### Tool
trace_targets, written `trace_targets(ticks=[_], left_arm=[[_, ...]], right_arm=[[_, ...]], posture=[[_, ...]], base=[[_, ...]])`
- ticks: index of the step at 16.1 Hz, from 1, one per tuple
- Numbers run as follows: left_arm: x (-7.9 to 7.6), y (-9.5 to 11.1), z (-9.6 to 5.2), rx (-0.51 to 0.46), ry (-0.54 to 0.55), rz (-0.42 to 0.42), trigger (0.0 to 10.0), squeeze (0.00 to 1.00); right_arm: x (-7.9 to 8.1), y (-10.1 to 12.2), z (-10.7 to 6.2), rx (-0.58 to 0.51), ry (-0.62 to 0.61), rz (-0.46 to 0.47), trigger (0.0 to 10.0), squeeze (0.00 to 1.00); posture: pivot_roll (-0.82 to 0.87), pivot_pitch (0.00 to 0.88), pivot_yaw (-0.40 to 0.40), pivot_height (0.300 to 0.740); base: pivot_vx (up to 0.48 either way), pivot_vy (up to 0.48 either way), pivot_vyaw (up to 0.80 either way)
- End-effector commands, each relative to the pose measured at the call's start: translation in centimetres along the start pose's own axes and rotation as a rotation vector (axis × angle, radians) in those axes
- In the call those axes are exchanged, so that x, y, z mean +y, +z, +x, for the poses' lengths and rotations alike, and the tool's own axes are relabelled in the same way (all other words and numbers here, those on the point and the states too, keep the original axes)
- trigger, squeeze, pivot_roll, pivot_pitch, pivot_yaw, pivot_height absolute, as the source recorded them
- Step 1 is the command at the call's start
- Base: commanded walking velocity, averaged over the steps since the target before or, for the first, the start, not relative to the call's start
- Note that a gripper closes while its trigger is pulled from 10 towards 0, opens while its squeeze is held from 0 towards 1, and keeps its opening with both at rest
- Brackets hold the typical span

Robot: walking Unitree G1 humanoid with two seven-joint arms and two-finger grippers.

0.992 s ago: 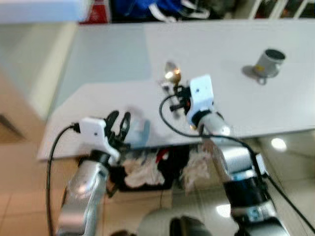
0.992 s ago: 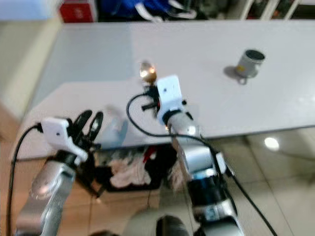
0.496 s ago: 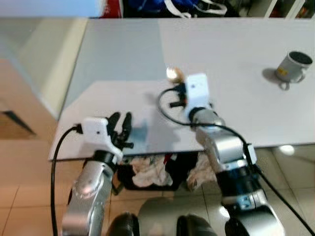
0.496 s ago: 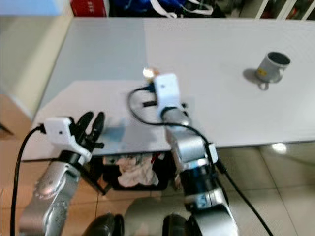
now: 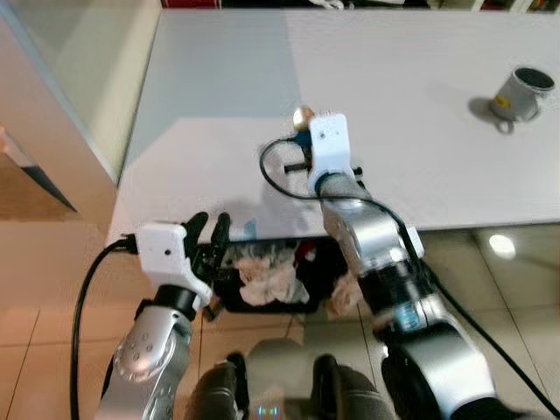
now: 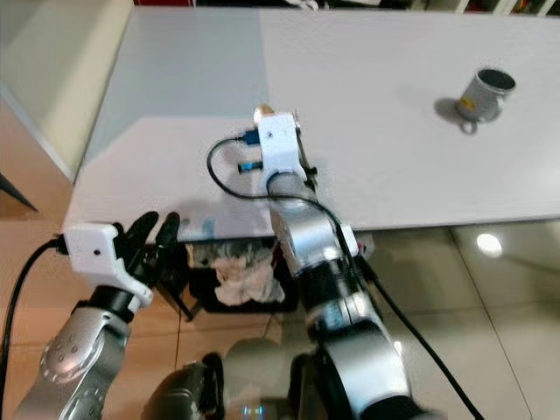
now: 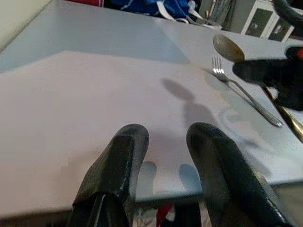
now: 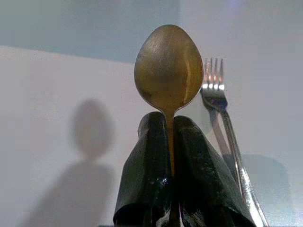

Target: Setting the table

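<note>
My right gripper (image 8: 169, 124) is shut on the handle of a gold spoon (image 8: 168, 66), whose bowl points away over the white table (image 5: 420, 149). A silver fork (image 8: 222, 111) lies flat on the table just beside the spoon. In the left eye view the spoon's bowl (image 5: 303, 115) peeks out beyond the white wrist camera. My left gripper (image 7: 163, 135) is open with nothing between its fingers, hovering at the table's near edge (image 5: 208, 226). A grey mug (image 5: 523, 92) stands far off at the right of the table.
Under the table's near edge a black basket (image 5: 262, 278) holds crumpled cloths. A beige wall (image 5: 79, 79) runs along the left. Blue bags (image 7: 147, 7) lie beyond the far side of the table. The floor is glossy tile (image 5: 507, 262).
The whole view has shifted and sharpened as the camera moved. The right gripper still holds the spoon over the table, and the left gripper stays open at the near edge.
</note>
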State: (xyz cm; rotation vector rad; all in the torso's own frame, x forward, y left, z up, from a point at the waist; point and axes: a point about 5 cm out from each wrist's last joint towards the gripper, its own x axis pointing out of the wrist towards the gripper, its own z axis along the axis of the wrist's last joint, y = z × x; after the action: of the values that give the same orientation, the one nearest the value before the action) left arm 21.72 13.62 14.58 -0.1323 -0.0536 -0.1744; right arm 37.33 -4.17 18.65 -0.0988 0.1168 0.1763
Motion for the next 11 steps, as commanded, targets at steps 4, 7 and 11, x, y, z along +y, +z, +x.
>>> trace_targets(ticks=[4, 7, 11], left_arm=[[-0.9, 0.7, -1.5, 0.016, 0.008, -0.01, 10.0, 0.0], [-1.1, 0.7, -2.1, 0.038, 0.018, -0.015, 10.0, 0.0], [-0.9, 1.1, -2.5, 0.035, 0.02, -0.006, 10.0, 0.0]], right_arm=[[0.4, 2.2, 0.9, -0.088, 0.069, -0.024, 10.0, 0.0], [0.7, 3.3, 1.7, -0.109, 0.065, -0.063, 10.0, 0.0], [1.6, 5.4, 1.5, -0.214, 0.127, -0.014, 10.0, 0.0]], posture=[[-0.01, 0.356, -0.012, 0.74], [0.01, 0.381, -0.01, 0.74], [0.02, 0.374, -0.012, 0.74]], base=[[0.0, 0.0, 0.0], [0.0, 0.0, 0.0], [0.0, 0.0, 0.0]])
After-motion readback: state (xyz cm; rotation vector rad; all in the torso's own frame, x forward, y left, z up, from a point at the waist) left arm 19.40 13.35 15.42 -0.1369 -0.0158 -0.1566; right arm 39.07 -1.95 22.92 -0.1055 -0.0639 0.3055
